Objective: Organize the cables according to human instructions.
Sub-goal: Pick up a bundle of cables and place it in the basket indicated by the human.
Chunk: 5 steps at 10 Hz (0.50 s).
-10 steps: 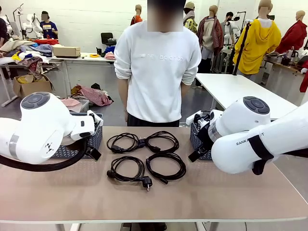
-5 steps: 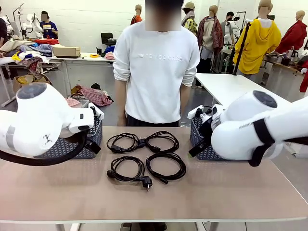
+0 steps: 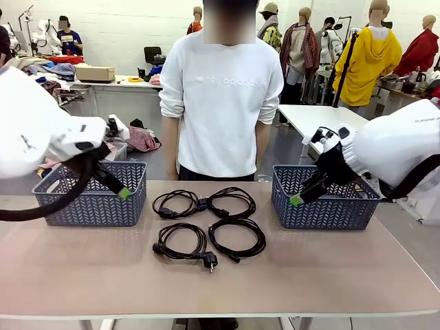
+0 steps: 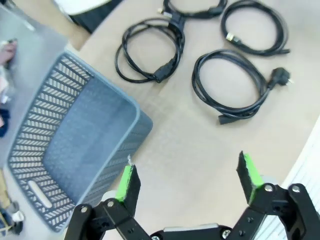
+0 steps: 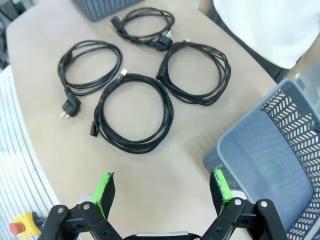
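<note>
Several black coiled cables lie in a square group at the table's middle, such as the back left coil (image 3: 177,203) and the front right coil (image 3: 237,238). The human (image 3: 220,103) stands behind them in a white sweatshirt, arms down. My left gripper (image 3: 118,187) hangs open above the left basket (image 3: 89,206), left of the cables. My right gripper (image 3: 300,196) hangs open over the right basket (image 3: 323,213). The left wrist view shows open empty jaws (image 4: 186,175) above bare table, cables (image 4: 235,85) beyond. The right wrist view shows the same (image 5: 162,186), with cables (image 5: 135,112) ahead.
Two grey lattice baskets flank the cables; both look empty, as seen in the left wrist view (image 4: 120,145) and the right wrist view (image 5: 250,145). The front part of the table (image 3: 220,289) is bare. Other tables and clothes stand far behind.
Both arms have risen and swung outward, uncovering the two baskets. Both grippers stay open. The cables have not moved; the person has shifted slightly.
</note>
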{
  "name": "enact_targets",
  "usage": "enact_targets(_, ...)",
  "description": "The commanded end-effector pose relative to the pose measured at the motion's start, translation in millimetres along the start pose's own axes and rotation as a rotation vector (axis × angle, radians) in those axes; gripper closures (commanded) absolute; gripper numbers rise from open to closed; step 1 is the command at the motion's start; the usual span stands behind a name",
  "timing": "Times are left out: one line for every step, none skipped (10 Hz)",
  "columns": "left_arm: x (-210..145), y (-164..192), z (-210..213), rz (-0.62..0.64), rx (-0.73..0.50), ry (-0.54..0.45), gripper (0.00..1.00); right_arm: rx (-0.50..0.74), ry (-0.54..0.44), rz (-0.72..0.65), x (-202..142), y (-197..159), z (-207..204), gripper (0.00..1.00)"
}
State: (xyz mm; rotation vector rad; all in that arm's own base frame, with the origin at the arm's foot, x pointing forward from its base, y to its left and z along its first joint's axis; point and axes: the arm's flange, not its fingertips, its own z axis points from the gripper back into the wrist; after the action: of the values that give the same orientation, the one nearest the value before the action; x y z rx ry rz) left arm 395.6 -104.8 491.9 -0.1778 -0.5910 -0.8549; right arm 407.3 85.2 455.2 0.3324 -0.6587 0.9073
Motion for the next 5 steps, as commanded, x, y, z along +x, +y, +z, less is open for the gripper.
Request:
enact_targets(-2.6, 28.5, 18.7, -0.015, -0.089, -0.038, 0.00, 0.067, -0.066, 0.015, -6.1, -18.6, 6.2, 0.00)
enact_targets(-6.2, 34.6, 27.7, -0.020, -0.103, -0.055, 0.00, 0.066, -0.093, 0.007, -10.1, -23.2, 18.3, 0.00)
enact_targets(-11.1, 40.2, 35.3, -0.016, -0.110, -0.082, 0.00, 0.069, -0.122, -0.003, -15.2, -28.1, 29.8, 0.00)
enact_targets(-13.7, 43.5, 41.3, -0.022, -0.116, -0.106, 0.00, 0.066, -0.142, -0.010, -20.6, -32.1, 40.3, 0.00)
enact_targets(-17.3, 46.2, 46.0, -0.025, -0.131, -0.124, 0.00, 0.062, -0.170, -0.025, -27.4, -35.3, 49.9, 0.00)
